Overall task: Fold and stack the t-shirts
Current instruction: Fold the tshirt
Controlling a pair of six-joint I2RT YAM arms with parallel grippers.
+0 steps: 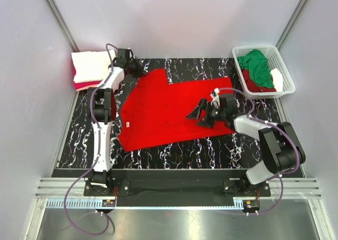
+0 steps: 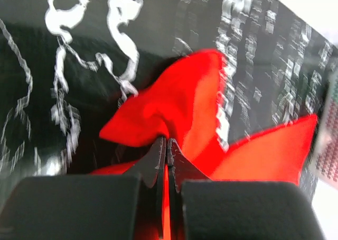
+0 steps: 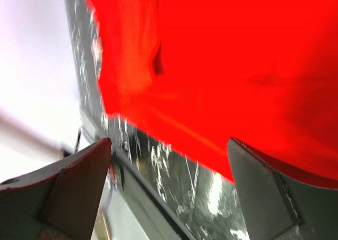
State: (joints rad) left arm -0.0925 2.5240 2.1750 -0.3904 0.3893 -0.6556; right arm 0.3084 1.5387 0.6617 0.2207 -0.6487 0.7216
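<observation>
- Left fingers (image 2: 156,163) are pinched fully together on a bunched peak of the red shirt (image 2: 182,105) at its far-left corner. Only the tips seem to bite the cloth, so the hold looks thin.
- Right fingers (image 3: 74,182) stand wide apart with nothing between them, low over the shirt's right part.
- In the top view the red shirt (image 1: 169,108) lies spread over the middle of the counter (image 1: 158,154), mostly flat, with its label (image 1: 128,125) at the near-left edge.
- The step in hand is probably spreading the shirt flat, drawing the pinched corner outward.
- Lift that corner only enough to clear the counter, then carry it in a low, straight sweep. A high pull would likely drag the whole shirt and skew it.
- The free fingers would serve best by taking the matching far-right corner, or by pinning the body while the other side moves.
- A slow start would show whether the thin pinch slips.
- The stack (image 1: 91,65), white over pink, sits just beyond the left arm. Swing away from it.
- The basket (image 1: 289,80) at far right holds a green shirt (image 1: 256,63), well apart from this work.
</observation>
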